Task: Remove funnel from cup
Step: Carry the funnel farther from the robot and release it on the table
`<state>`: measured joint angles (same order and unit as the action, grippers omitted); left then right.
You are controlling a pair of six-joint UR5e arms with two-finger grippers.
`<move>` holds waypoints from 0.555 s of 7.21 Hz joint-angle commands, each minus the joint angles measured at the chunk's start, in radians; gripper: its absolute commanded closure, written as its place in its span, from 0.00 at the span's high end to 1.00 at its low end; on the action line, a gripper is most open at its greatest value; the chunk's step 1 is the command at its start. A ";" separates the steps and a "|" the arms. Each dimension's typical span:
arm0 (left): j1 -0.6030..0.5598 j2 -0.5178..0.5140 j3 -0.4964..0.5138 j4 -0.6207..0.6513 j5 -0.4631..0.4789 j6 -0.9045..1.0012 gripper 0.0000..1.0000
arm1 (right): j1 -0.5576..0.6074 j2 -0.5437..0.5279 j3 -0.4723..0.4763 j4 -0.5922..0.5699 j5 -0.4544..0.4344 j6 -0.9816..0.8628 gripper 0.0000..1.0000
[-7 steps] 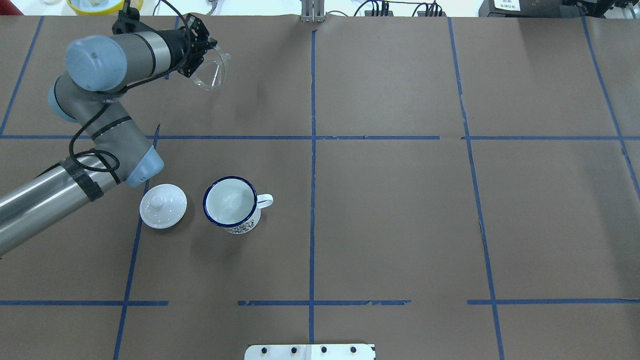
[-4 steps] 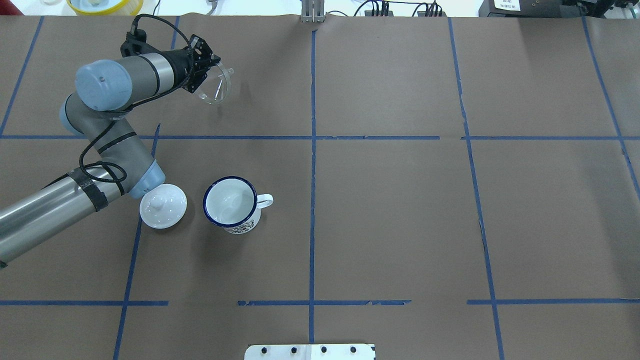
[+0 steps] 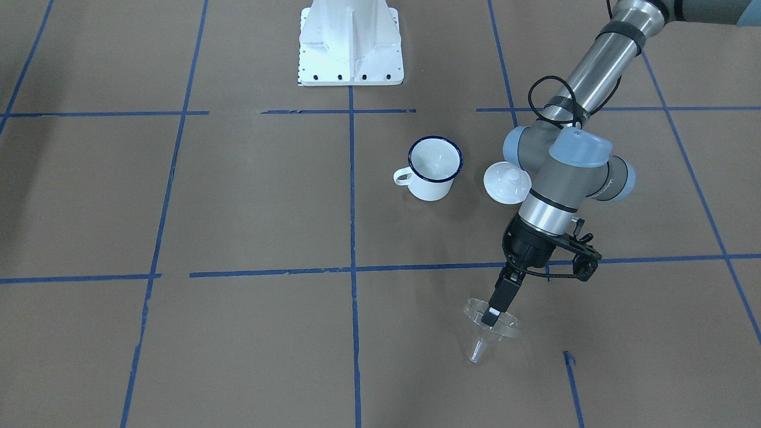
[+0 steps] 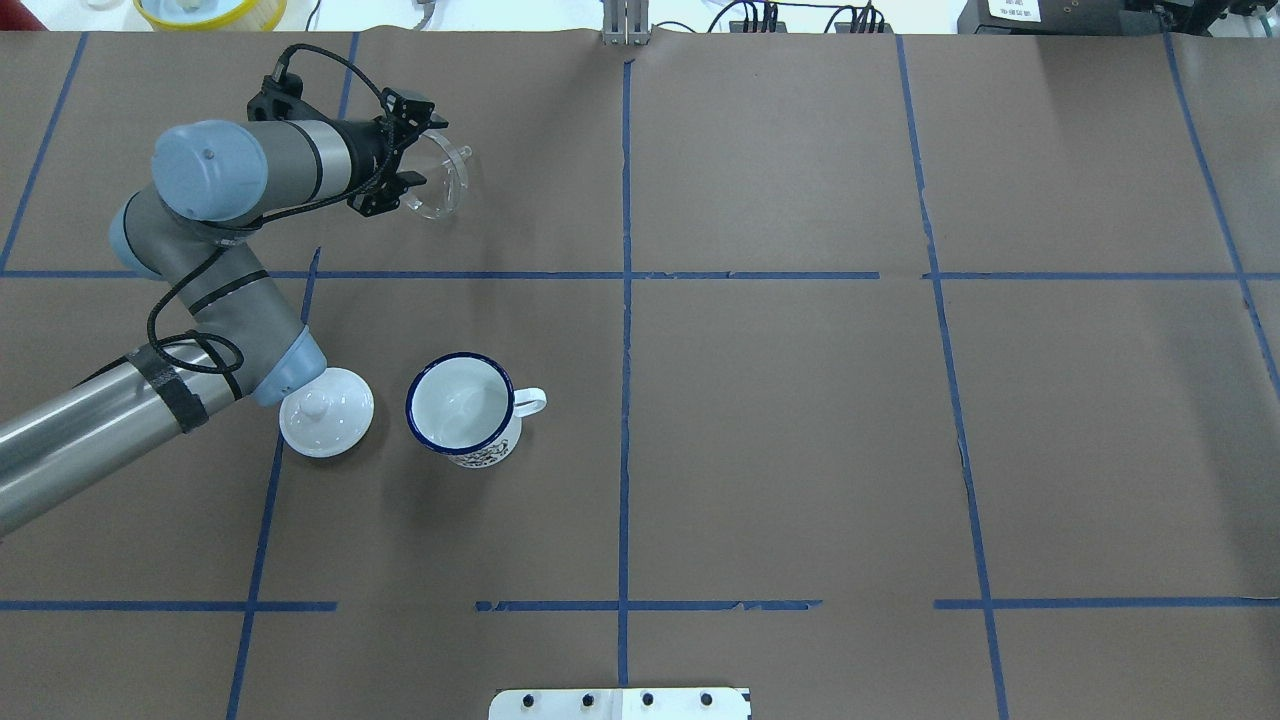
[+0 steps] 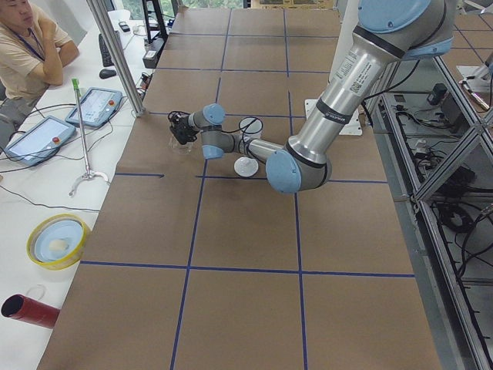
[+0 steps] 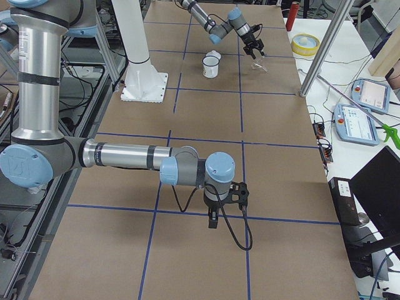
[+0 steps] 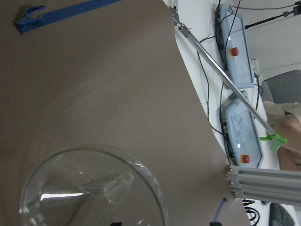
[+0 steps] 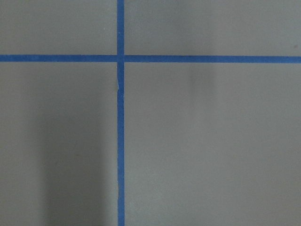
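The left pincer (image 3: 491,314) is opening at the rim of the funnel (image 3: 504,329), spout down, low over the bench (image 3: 238,208) and well apart from the empty cup (image 3: 429,172), probably to set it down clear. Whether the right pincer (image 6: 212,220) is clenched, I cannot tell.

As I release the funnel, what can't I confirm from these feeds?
- Funnel spout touching the table or not: clear plastic in the front-facing view, too small in exterior left.
- Left gripper jaws: cut off by the left wrist view's bottom edge.
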<state>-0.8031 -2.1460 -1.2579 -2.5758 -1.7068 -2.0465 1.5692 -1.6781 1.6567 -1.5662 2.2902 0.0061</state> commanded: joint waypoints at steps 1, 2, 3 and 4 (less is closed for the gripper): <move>-0.004 0.113 -0.261 0.280 -0.114 0.097 1.00 | 0.000 0.000 0.000 0.000 0.000 0.000 1.00; -0.005 0.124 -0.359 0.472 -0.164 0.120 0.99 | 0.000 0.000 0.000 0.000 0.000 0.000 1.00; -0.005 0.129 -0.447 0.672 -0.169 0.232 0.99 | 0.000 0.000 0.000 0.000 0.000 0.000 1.00; -0.005 0.133 -0.498 0.857 -0.171 0.321 0.98 | 0.000 0.000 0.000 0.000 0.000 0.000 1.00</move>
<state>-0.8081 -2.0216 -1.6745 -1.9446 -1.8670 -1.8299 1.5693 -1.6782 1.6567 -1.5662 2.2902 0.0061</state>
